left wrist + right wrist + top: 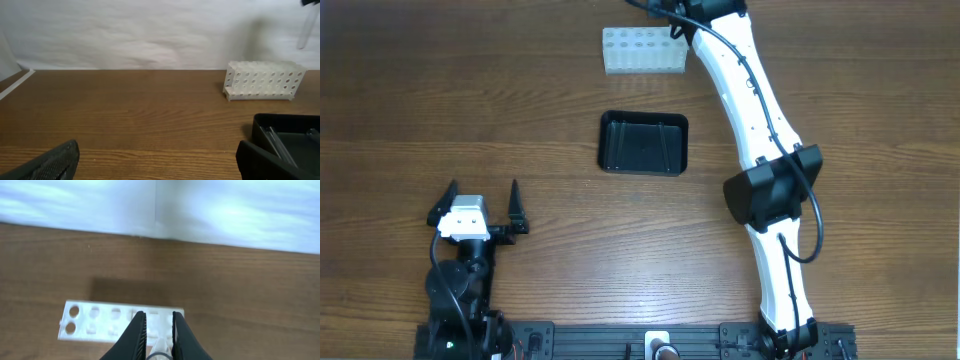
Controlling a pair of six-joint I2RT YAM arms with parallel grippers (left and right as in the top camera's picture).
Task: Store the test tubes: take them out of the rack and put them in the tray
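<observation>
The white test tube rack (640, 51) stands at the far side of the table, and its holes look empty (120, 321). The black tray (643, 143) lies nearer than the rack, with clear tubes (272, 139) lying in it. My right gripper (158, 316) hangs above the rack's right end, shut on a clear test tube (159, 351). That tube (303, 35) hangs clear of the rack (262, 80), lifted well above it. My left gripper (481, 203) rests open and empty near the front left, far from both.
The right arm (760, 130) stretches along the tray's right side up to the far edge. A pale wall (150, 30) rises just behind the rack. Bare wooden tabletop (470, 90) spreads left of the tray and rack.
</observation>
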